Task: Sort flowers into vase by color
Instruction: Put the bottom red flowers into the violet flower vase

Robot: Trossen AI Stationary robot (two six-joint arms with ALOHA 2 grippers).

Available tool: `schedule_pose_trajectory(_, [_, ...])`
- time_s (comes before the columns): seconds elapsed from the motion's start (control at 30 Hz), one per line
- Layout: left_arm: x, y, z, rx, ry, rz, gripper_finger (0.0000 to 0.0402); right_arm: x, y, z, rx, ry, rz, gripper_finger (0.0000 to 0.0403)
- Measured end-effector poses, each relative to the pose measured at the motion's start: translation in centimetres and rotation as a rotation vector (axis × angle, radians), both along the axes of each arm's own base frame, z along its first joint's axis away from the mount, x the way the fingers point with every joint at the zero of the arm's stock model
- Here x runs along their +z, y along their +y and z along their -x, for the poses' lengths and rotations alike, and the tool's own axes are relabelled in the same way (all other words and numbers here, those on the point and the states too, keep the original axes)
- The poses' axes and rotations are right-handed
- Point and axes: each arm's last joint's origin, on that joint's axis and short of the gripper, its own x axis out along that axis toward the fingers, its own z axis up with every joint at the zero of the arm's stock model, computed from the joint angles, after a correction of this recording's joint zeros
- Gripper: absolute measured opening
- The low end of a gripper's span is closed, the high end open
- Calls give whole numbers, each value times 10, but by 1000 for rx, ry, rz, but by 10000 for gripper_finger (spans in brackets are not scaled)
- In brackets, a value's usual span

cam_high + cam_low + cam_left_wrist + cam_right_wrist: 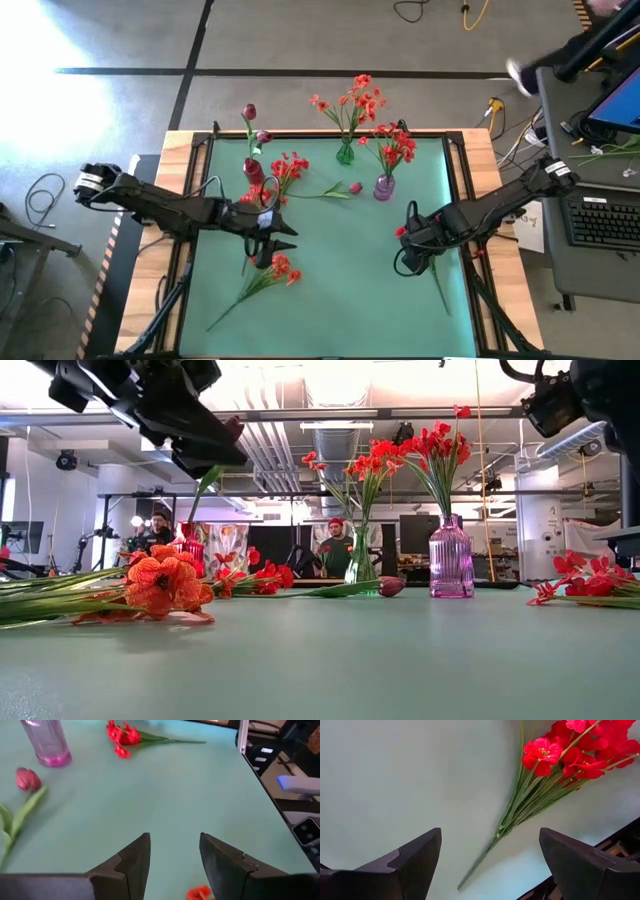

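With its fingers spread wide and empty, the right gripper [404, 234] was best lowered squarely astride the red spray's [570, 755] green stalk, while the left gripper [283, 238], fingers partly parted and empty, hovered above the desk [340, 290].

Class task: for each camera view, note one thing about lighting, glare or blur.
High view: sunlight glare washes out the floor top left. Low view: bright ceiling lights behind, the nearby orange flower spray soft. Left wrist view: the clear pink ribbed vase and dark magenta bud slightly blurred.

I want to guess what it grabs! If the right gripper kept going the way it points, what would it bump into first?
Probably the bright red flower stem lying on the green table. The open right gripper points at its stalk.
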Motion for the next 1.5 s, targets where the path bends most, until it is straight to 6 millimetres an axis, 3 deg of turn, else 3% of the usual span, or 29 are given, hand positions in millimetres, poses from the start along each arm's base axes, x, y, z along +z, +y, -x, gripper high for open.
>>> schedule_pose_trajectory(0.47, [-1,-3,0,6,13,30,158,-19,15,-3,-7,91,34,327])
schedule_pose_trajectory(0.77, [-2,-3,0,22,29,55,158,-39,16,12,-61,182,50,324])
schedule_pose_trajectory(1.0, [-6,-4,5,65,130,236,158,-59,17,17,-94,181,8,329])
schedule_pose_trajectory(1.5, [-7,-4,4,69,129,220,158,-87,19,25,-173,198,59,325])
